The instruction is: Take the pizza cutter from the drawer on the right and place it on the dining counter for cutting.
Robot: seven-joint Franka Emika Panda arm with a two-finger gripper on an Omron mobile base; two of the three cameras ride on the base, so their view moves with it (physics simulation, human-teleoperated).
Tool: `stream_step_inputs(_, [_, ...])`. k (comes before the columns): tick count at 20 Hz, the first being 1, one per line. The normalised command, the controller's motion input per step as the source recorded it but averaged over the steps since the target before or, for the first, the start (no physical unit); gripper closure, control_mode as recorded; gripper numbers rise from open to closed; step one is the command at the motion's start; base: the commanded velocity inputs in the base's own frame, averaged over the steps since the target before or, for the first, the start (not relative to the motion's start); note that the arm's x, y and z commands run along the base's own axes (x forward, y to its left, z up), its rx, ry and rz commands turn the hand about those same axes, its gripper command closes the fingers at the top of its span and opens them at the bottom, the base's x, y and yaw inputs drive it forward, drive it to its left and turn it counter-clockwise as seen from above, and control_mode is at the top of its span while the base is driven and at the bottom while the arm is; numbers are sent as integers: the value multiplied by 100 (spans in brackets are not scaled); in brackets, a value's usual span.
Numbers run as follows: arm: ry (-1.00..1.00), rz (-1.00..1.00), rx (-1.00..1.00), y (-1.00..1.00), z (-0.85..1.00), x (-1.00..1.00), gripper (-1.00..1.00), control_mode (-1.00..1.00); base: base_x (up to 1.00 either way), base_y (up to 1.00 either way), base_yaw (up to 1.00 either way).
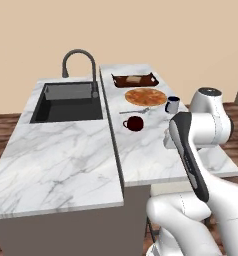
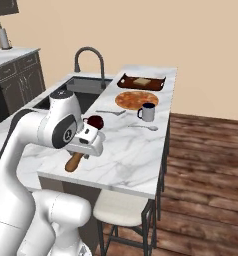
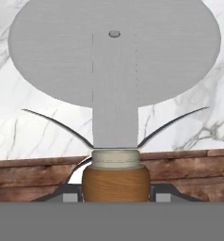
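My gripper (image 3: 115,195) is shut on the pizza cutter's brown wooden handle. Ahead of it, the cutter's round silver-grey wheel (image 3: 115,56) hangs over white marble, with the wooden floor showing below the slab's edge. From the right base view, the gripper (image 2: 88,142) hovers at the near left corner of the dining counter (image 2: 136,155), and the pizza cutter's handle (image 2: 74,162) sticks out below the hand. In the left base view my own arm hides the hand above the dining counter (image 1: 141,150). The drawer is out of view.
On the dining counter stand a pizza (image 2: 136,100), a grey mug (image 2: 148,112), a red mug (image 1: 134,123), a dark tray (image 1: 134,80) and two thin silver utensils (image 2: 111,112). A black sink (image 1: 68,101) with faucet lies left. A stool (image 2: 123,210) stands under the counter's near edge.
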Motion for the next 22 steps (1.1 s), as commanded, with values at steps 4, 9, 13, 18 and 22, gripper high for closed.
stream_step_inputs(4, [0,0,0,0,0,0,100,100,67,-30,-4])
stream_step_inputs(9, [0,-3,3,-18,0,71,100,-100,14,-4,-1])
stream_step_inputs(13, [0,0,3,-24,-7,100,100,-100,0,0,0])
stream_step_inputs(18, [0,0,0,-16,-28,98,100,-100,0,0,0])
stream_step_inputs(22, [0,0,0,-16,-34,86,100,-100,0,0,0])
